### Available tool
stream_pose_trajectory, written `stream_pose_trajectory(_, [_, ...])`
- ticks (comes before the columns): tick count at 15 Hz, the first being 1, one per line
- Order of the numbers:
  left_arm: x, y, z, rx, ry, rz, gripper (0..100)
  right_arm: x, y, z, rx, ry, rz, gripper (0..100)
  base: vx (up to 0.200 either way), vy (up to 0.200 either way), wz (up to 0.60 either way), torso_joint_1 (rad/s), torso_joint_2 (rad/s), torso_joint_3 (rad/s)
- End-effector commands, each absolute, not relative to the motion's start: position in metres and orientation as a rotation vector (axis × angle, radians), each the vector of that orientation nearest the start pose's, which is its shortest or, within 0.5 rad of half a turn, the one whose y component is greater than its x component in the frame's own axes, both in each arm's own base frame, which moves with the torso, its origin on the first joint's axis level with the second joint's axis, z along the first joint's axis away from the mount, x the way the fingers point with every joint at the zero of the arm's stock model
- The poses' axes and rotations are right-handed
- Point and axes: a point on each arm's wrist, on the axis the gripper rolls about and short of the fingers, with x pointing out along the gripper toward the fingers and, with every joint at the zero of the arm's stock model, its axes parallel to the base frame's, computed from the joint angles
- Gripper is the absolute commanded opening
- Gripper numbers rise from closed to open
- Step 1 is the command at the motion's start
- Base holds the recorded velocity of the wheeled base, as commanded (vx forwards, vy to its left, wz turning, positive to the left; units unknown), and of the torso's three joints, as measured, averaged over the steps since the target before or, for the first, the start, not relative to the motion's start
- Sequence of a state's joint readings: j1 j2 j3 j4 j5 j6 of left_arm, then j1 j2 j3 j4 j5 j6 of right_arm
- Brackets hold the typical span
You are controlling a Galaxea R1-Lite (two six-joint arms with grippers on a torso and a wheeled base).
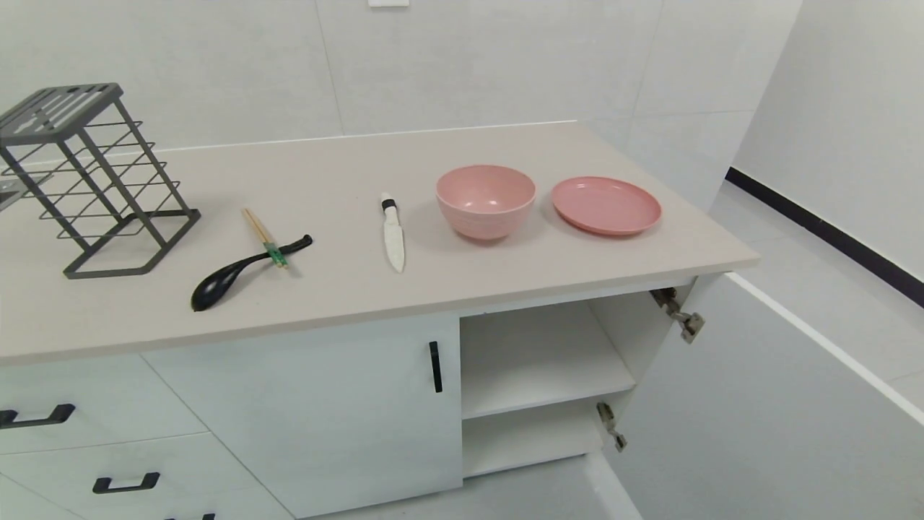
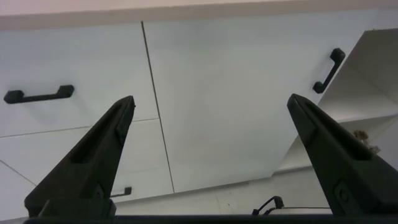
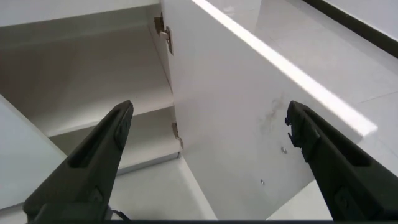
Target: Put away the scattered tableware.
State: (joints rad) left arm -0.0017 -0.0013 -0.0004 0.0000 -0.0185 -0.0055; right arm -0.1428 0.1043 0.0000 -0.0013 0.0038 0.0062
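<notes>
Head view shows a pink bowl (image 1: 485, 198) upright on the counter (image 1: 325, 173). A pink plate (image 1: 606, 204) sits just right of it and a white knife (image 1: 392, 232) just left. Farther left, chopsticks (image 1: 263, 237) cross a black spoon (image 1: 238, 271), and a wire rack (image 1: 86, 173) stands beyond them. Below the bowl, the cabinet (image 1: 534, 361) stands open, its door (image 1: 722, 404) swung wide. The left gripper (image 2: 210, 99) faces the drawers and the right gripper (image 3: 209, 106) faces the shelves, both with jaws spread wide.

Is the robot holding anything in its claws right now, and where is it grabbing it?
Nothing. The left gripper and the right gripper are both open and empty.
</notes>
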Motion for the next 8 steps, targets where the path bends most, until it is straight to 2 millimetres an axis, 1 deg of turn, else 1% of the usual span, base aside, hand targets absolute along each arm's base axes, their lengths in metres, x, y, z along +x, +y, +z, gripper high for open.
stream_pose_trajectory(1, [-0.0229, -0.0004, 0.0759, -0.006, -0.001, -0.020, 100, -0.0145, 0.0022, 0.0776, 0.014, 0.104, -0.138, 100, 0.000, 0.000, 0.00, 0.403, -0.48, -0.246])
stream_pose_trajectory(3, [-0.0228, -0.0004, 0.0755, -0.006, 0.000, -0.020, 100, -0.0145, 0.0022, 0.0776, 0.014, 0.104, -0.138, 100, 0.000, 0.000, 0.00, 0.312, -0.50, -0.239])
stream_pose_trajectory(8, [-0.0229, -0.0004, 0.0759, -0.006, -0.001, -0.020, 100, -0.0145, 0.0022, 0.0776, 0.014, 0.104, -0.138, 100, 0.000, 0.000, 0.00, 0.280, -0.52, -0.245])
